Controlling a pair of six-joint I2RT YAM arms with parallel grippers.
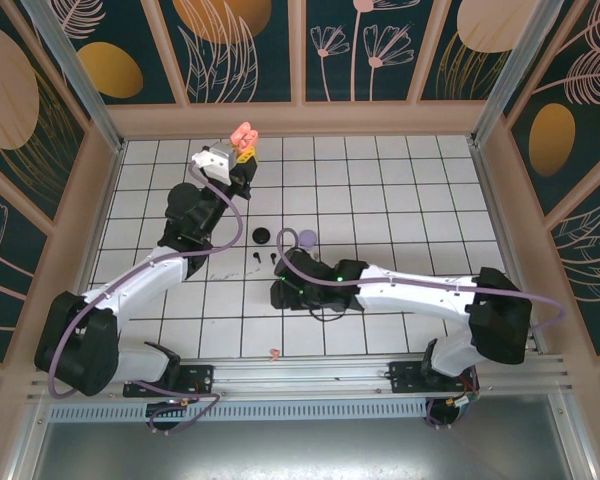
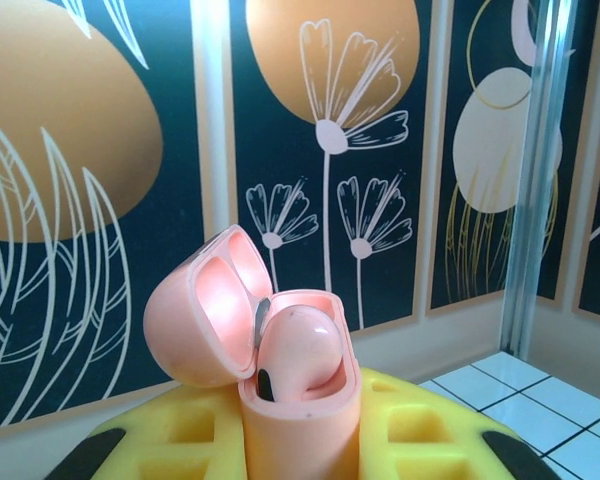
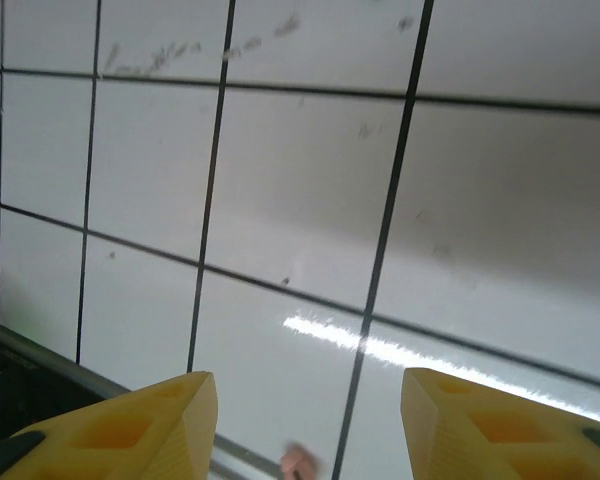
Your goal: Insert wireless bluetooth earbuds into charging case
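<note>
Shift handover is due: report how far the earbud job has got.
Done: one coral earbud sits in the open pink case. In hand: left jaws shut on that case; right jaws open over the table near the second coral earbud. Left: that one, plus two black earbuds lying loose beside the black case. The lilac case looks shut; contents unseen.

The case (image 2: 300, 430) is coral-pink, the table (image 3: 300, 200) white with black grid.

Gridded table (image 1: 400, 200) bears black case (image 1: 263, 235), lilac case (image 1: 307, 239), perhaps earbuds (image 1: 254, 256).
</note>
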